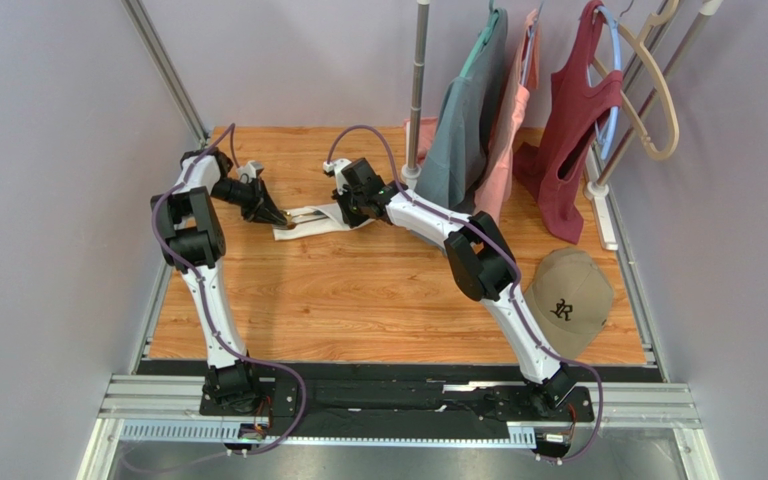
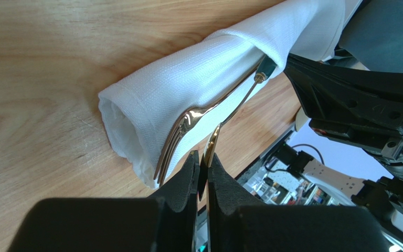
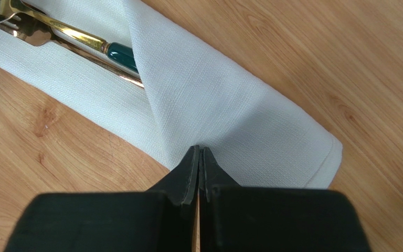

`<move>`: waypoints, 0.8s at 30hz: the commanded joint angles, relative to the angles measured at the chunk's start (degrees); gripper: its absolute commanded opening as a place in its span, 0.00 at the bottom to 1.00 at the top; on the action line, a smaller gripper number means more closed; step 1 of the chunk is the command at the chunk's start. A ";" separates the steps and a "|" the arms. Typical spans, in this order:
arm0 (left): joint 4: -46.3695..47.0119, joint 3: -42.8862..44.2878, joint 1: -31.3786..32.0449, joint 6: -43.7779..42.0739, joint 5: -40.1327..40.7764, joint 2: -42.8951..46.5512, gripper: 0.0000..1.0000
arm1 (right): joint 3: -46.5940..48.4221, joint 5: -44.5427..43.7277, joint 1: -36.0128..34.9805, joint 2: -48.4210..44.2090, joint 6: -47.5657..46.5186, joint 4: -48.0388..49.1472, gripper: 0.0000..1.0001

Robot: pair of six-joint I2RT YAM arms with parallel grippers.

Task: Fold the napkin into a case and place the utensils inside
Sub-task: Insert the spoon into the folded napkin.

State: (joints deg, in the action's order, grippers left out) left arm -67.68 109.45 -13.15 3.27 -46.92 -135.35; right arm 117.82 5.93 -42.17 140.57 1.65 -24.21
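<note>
Two utensils (image 2: 188,118) are sticking out of the folded white napkin (image 2: 151,89). The left claw (image 2: 202,160) is pinching the gold spoon (image 2: 211,142). The right claw (image 3: 199,152) is resting shut on the napkin.

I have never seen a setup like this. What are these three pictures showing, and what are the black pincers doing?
These are two robot arms bolted to a wooden table, each ending in a two-finger pincer. The wide picture looks down from above and behind them; the other two come from small cameras on the wrists, so black fingers fill the bottom. On the table lies a white napkin folded into a pocket, with a gold fork tucked in it. The left gripper pinches the gold tip of a second utensil, whose dark handle enters the pocket. The right gripper is shut, its tips at the napkin's fold. A cap and hanging clothes sit aside.
</note>
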 commanded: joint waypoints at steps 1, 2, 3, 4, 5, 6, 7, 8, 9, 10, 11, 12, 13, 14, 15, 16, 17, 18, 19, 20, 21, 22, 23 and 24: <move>0.36 4.63 0.58 1.48 2.26 -0.09 0.11 | 2.77 0.83 0.07 1.63 -0.77 -0.93 0.00; 0.36 4.98 0.58 1.74 2.53 -0.44 0.11 | 2.68 0.83 -0.01 1.72 -0.77 -0.93 0.00; 0.53 5.33 0.49 1.83 2.53 -0.70 0.11 | 2.77 0.83 -0.01 1.72 -0.86 -1.02 0.00; 0.53 5.51 0.49 2.18 2.36 -0.88 0.11 | 2.77 0.83 -0.01 1.72 -0.77 -1.02 0.00; 0.53 5.69 0.66 2.18 2.27 -1.14 0.11 | 2.77 0.83 0.07 1.72 -0.77 -1.02 0.00; 0.62 5.86 0.67 2.36 2.35 -1.15 0.12 | 2.85 0.83 0.07 1.72 -0.86 -1.02 0.00; 0.62 5.95 0.84 2.53 2.44 -1.23 0.14 | 2.94 0.83 -0.01 1.81 -0.86 -1.11 0.00; 0.62 6.13 0.84 2.71 2.53 -1.41 0.16 | 2.94 0.83 -0.01 1.90 -0.86 -1.11 0.00; 0.62 6.65 0.84 2.80 3.05 -1.58 0.17 | 3.03 0.83 0.07 1.90 -0.86 -1.19 0.00; 0.62 6.92 0.93 3.32 3.41 -1.58 0.21 | 3.12 0.83 -0.01 1.81 -0.86 -1.19 0.00; 0.71 7.27 0.84 3.59 3.67 -1.76 0.23 | 3.12 0.83 -0.01 1.90 -0.77 -1.19 0.00; 0.79 7.62 0.93 3.85 3.85 -1.59 0.24 | 3.12 0.83 -0.01 1.90 -0.86 -1.19 0.00; 1.49 7.62 0.93 4.72 4.11 -1.41 0.27 | 3.20 0.75 -0.01 1.98 -0.86 -1.37 0.00; 2.19 7.45 0.93 5.25 4.55 -0.45 0.38 | 3.21 0.75 -0.10 1.99 -0.86 -1.37 0.00; 2.72 6.84 0.93 5.78 5.34 0.34 0.43 | 3.21 0.75 -0.02 1.99 -0.77 -1.46 0.00; 4.03 6.57 0.93 6.74 5.78 1.05 0.44 | 3.29 0.75 -0.01 1.99 -0.86 -1.37 0.00; 4.74 6.22 0.84 7.36 6.39 2.62 0.44 | 3.38 0.66 -0.01 1.99 -0.86 -1.46 0.00; 5.27 5.69 0.84 7.80 7.01 3.42 0.45 | 3.47 0.66 -0.01 2.07 -0.86 -1.63 0.00; 5.80 5.69 0.84 8.50 7.54 4.12 0.49 | 3.64 0.66 -0.01 2.16 -0.86 -1.72 0.00; 5.80 5.95 0.84 8.68 8.24 5.35 0.50 | 3.73 0.48 -0.01 2.16 -0.86 -1.81 0.00; 5.63 6.47 0.84 8.86 9.20 5.79 0.50 | 3.91 0.39 0.07 2.34 -0.86 -2.07 0.00; 5.72 6.65 0.67 9.21 9.38 6.41 0.50 | 4.00 0.31 -0.01 2.34 -0.77 -2.07 0.00; 5.72 6.92 0.75 9.47 9.65 7.37 0.50 | 4.08 0.05 -0.01 2.51 -0.77 -2.16 0.00; 5.63 7.44 0.75 9.74 10.09 7.73 0.51 | 4.35 0.04 -0.01 2.60 -0.68 -2.33 0.00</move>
State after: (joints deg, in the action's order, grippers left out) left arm -63.53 114.30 -12.36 10.61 -39.18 -134.52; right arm 119.42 6.04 -42.17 141.49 1.63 -24.80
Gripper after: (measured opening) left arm 0.498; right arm 0.006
